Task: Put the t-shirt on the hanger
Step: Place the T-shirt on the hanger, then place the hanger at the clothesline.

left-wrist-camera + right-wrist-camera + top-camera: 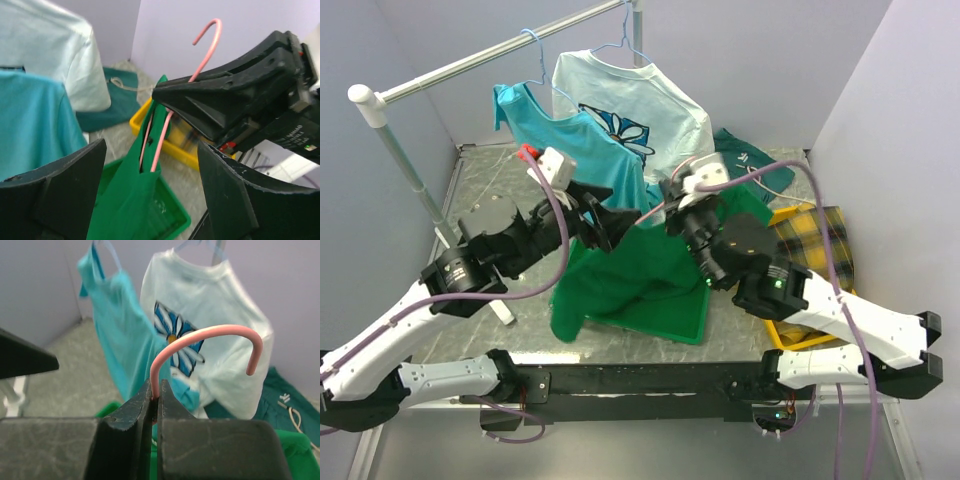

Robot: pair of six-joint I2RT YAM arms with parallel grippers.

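T-shirt (640,265): one, plain bright green, no print, bunched up. It hangs between the two claws over a green tray (692,325) on the table (490,175). One pink wire hanger (200,337), its wire running down inside the cloth. Right claw (155,392) is clamped on the hanger neck just below the hook. Left claw (150,185) has its jaws wide apart, one finger on each side of the shirt. Behind: two light-blue hangers (535,50) on one rail (470,65), carrying one turquoise shirt (580,150) and one white flower-print shirt (640,105). One teal garment (750,160), one yellow bin (175,150).
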